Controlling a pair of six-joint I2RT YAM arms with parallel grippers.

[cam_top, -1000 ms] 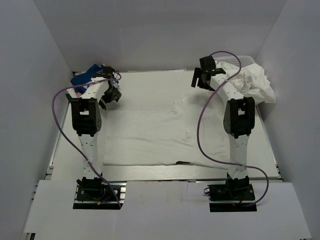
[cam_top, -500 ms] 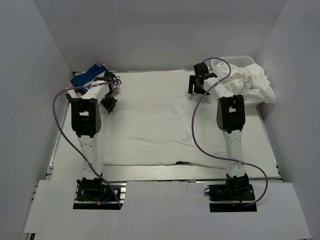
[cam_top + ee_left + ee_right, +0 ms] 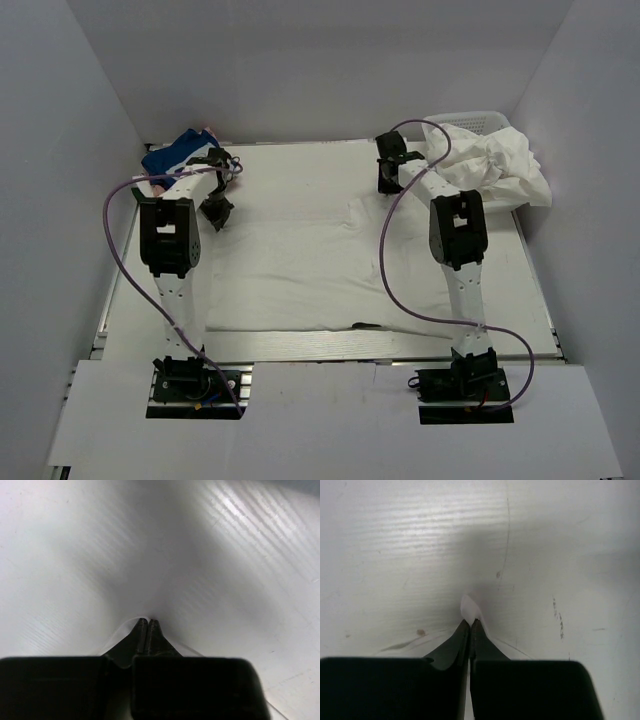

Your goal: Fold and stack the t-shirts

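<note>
Left gripper and right gripper each pinched a far corner of the flat white cotton t-shirt, which was not yet folded. One folded blue t-shirt lay beyond its left corner. The crumpled white t-shirts to its right seemed left to fold.

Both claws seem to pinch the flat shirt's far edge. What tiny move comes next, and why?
Probably lift both a little and draw that edge toward the near side. The left gripper and right gripper each look shut on a pinch of the spread white t-shirt.
</note>
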